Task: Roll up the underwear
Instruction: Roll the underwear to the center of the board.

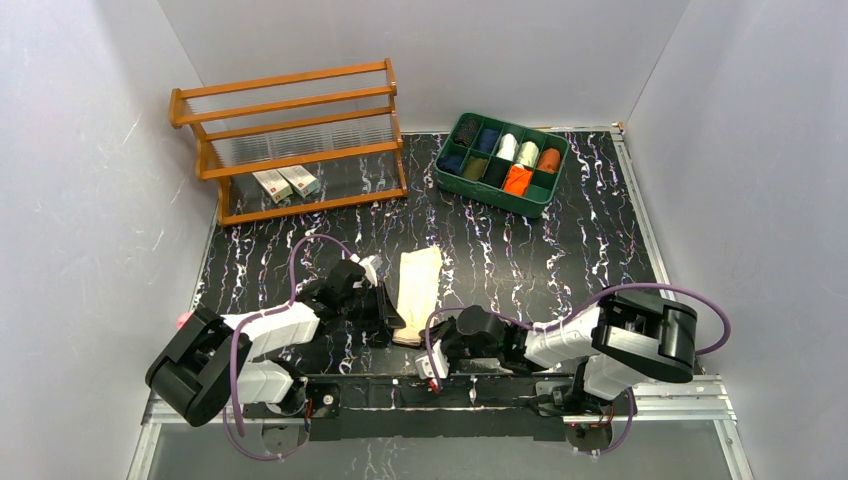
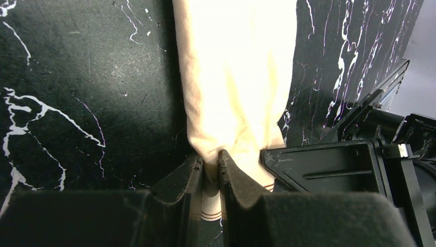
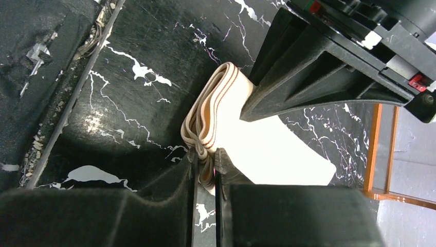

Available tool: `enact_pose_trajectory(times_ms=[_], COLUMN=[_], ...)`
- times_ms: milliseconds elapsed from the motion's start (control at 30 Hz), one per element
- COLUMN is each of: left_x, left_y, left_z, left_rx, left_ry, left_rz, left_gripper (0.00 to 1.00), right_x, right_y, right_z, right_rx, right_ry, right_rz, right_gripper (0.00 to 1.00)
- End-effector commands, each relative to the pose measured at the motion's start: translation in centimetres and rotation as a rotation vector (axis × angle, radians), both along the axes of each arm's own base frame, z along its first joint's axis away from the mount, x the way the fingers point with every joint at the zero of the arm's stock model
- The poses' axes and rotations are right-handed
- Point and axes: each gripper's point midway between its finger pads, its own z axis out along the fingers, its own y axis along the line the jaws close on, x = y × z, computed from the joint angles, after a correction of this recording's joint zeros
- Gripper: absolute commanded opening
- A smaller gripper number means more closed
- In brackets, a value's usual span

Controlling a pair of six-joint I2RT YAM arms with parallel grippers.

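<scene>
Nearest the overhead lens, the left arm (image 1: 268,326) and the right arm (image 1: 585,340) are being stretched low and inward from the near edge of the black marbled table (image 1: 570,262).

At the far left, a wooden rack (image 1: 290,105) is being kept upright against the back wall. A green tray (image 1: 492,201) is being kept at the far right, its compartments being filled with rolled cloths. The orange underwear (image 1: 516,180) is being held in a front-row compartment of that tray.

The tan underwear (image 1: 418,280) is being laid flat as 1 long folded strip near the table's near edge, between the 2 arms, its length running away from the bases.

2 small boxes (image 1: 286,183) are being kept side by side on the rack's lowest shelf.

The near end of the tan underwear (image 2: 236,77) is being pinched by the left gripper (image 2: 211,157), its jaws being pressed almost together on a bunched fold of cloth. On the other side, the striped, layered band edge of the tan underwear (image 3: 216,100) is being clamped by the right gripper (image 3: 205,157), its jaws being closed tightly on that corner. From above, the left gripper (image 1: 385,305) and the right gripper (image 1: 430,345) are being seen just beside each other at the strip's near end.
</scene>
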Motion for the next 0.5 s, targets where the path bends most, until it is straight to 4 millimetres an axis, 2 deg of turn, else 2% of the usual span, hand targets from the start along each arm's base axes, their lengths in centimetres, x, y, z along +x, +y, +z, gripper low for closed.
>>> enact_pose_trajectory(times_ms=[0,133,200,267,467], left_x=[-1.0,-0.9,-0.8,-0.5,0.1], left_y=[2.3,2.2,2.4,2.9,3.4], left_z=[-2.1,-1.9,-1.6,-1.4,-0.2], left_rx=[0.098,0.081,0.086,0.104,0.114], left_ry=[0.050,0.060,0.053,0.051,0.019], left_rz=[0.053,0.072,0.092,0.130,0.171], left_gripper=[0.15,0.25,0.38,0.56,0.62], right_x=[-0.6,-1.0,-1.2,-1.2,-1.8], right_y=[-0.1,0.2,0.4,0.9,1.5], right_z=[0.5,0.4,0.4,0.8,0.9], right_rx=[0.041,0.065,0.071,0.093,0.149], right_ry=[0.091,0.208,0.292,0.396,0.576], right_rz=[-0.046,-0.092,-0.106,-0.131,-0.160], right_gripper=[0.09,0.01,0.01,0.01,0.01])
